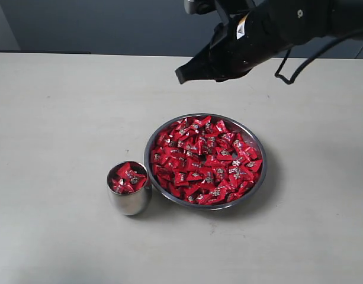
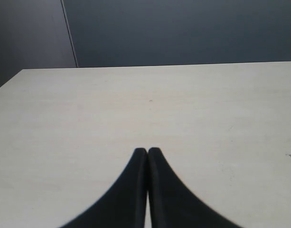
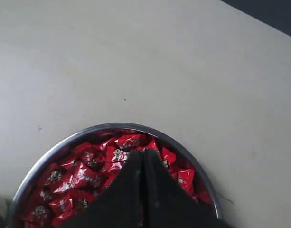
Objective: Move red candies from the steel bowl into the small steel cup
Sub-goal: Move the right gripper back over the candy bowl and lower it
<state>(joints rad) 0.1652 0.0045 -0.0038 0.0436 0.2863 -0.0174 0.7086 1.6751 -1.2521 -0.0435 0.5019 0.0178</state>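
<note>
I am holding my right gripper (image 1: pixel 182 75) above the far rim of the steel bowl (image 1: pixel 259 177), jaws pressed together, and I am seeing nothing pinched between them. My left gripper (image 2: pixel 147 151) is also pressed shut, over bare table (image 1: pixel 63 118).

The red candies (image 1: pixel 205 161) are filling the bowl in a heap. A few more (image 1: pixel 127 177) are sitting in the small steel cup (image 1: pixel 131 204), which is standing just beside the bowl's left rim; I cannot tell whether they touch.

What I am worrying about: going down with the jaws shut would only plough the slippery wrappers aside. The cup is looking nearly full, so another candy may slide off its heap onto the table. A low pass could also tip the cup.

The candies are pointing every way, their long axes, from twisted end to twisted end, sharing no direction. The cup is standing upright, mouth up.
</note>
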